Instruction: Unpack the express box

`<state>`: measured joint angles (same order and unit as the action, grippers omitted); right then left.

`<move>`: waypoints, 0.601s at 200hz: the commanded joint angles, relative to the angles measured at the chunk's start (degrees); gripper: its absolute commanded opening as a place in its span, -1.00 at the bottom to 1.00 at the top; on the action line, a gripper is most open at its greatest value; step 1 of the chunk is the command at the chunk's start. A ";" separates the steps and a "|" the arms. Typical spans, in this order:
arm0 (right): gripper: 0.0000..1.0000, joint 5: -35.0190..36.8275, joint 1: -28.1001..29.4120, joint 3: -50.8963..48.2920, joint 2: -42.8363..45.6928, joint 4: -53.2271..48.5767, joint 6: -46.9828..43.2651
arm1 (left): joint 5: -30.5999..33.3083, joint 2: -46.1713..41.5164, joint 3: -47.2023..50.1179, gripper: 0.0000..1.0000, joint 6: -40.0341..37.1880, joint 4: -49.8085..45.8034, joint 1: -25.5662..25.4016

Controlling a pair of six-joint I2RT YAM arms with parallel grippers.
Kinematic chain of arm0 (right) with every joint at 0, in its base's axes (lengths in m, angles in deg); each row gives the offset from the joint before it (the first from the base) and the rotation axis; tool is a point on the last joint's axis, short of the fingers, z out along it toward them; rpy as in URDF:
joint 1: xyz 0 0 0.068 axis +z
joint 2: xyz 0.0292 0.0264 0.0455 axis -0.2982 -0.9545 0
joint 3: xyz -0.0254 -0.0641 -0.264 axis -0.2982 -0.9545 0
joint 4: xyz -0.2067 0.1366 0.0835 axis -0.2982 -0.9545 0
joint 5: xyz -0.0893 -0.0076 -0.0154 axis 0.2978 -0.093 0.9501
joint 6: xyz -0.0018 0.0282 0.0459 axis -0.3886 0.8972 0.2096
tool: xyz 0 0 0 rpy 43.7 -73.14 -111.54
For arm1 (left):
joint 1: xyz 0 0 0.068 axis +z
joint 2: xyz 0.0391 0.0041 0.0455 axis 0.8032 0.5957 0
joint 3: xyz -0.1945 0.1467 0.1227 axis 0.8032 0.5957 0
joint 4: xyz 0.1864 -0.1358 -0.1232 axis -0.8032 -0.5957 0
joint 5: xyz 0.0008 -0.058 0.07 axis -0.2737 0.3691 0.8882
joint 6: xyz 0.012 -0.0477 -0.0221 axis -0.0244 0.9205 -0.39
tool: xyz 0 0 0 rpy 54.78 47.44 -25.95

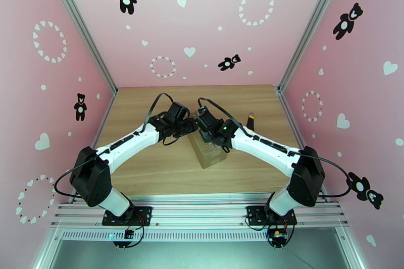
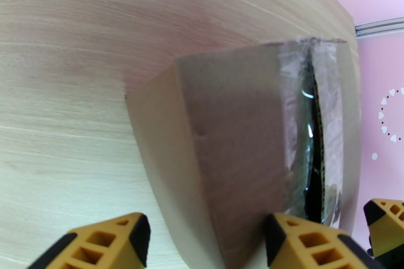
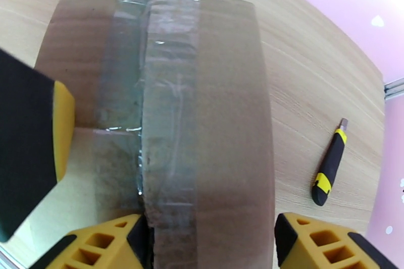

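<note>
The express box (image 1: pixel 209 156) is a small brown carton in the middle of the table, with shiny clear tape along its top seam. In the left wrist view the seam of the express box (image 2: pixel 242 133) gapes as a dark slit. My left gripper (image 1: pixel 190 126) hovers over the box's far end, open. One of its fingers (image 2: pixel 101 245) is beside the box wall and the other is by the seam. Close against it, my right gripper (image 1: pixel 202 123) is also open. It straddles the right flap of the express box (image 3: pixel 222 113), with nothing held.
A black and yellow utility knife (image 3: pixel 331 164) lies on the wooden table (image 1: pixel 151 169) to the right of the box, near the back right corner (image 1: pixel 251 119). Pink walls close in the left, back and right sides.
</note>
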<state>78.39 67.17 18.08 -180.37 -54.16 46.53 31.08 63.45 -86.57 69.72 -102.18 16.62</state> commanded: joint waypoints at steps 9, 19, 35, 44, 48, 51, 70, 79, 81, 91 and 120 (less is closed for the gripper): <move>0.40 5.19 -0.34 -1.18 2.01 -3.94 0.34 | 2.82 2.42 2.10 0.31 0.25 -5.52 -0.18; 0.40 5.35 -0.34 -0.95 2.54 -4.16 0.15 | 2.69 2.53 2.05 0.31 0.25 -5.55 -0.13; 0.40 6.02 -0.34 -0.60 3.22 -4.68 0.00 | 2.64 2.60 2.06 0.31 0.40 -5.53 -0.05; 0.40 5.96 -0.34 -0.47 3.67 -4.77 -0.33 | 2.61 2.53 2.03 0.31 0.38 -5.50 -0.10; 0.40 6.07 -0.34 -0.50 3.76 -4.79 -0.38 | 2.64 2.53 2.03 0.30 0.39 -5.56 -0.14; 0.40 6.10 -0.35 -0.38 3.88 -4.79 -0.39 | 2.67 2.53 2.03 0.31 0.39 -5.52 -0.10; 0.40 6.48 -0.34 -0.20 4.38 -4.79 -0.81 | 2.59 2.54 2.12 0.31 0.46 -5.51 -0.10; 0.40 6.93 -0.34 0.07 4.51 -5.08 -0.84 | 2.56 2.45 2.29 0.31 0.60 -5.34 -0.14; 0.40 6.99 -0.34 0.08 4.52 -5.15 -0.87 | 2.52 2.52 2.40 0.31 0.61 -5.28 -0.11; 0.40 7.18 -0.38 0.43 4.59 -5.30 -1.08 | 2.42 2.43 2.47 0.31 0.60 -5.17 -0.14; 0.40 7.67 -0.52 1.28 4.88 -5.75 -1.43 | 2.48 2.45 2.56 0.31 0.48 -5.21 -0.08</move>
<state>81.69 67.17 18.05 -177.97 -56.15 45.85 31.03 63.71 -86.44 69.94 -100.94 16.49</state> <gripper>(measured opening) 0.701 0.654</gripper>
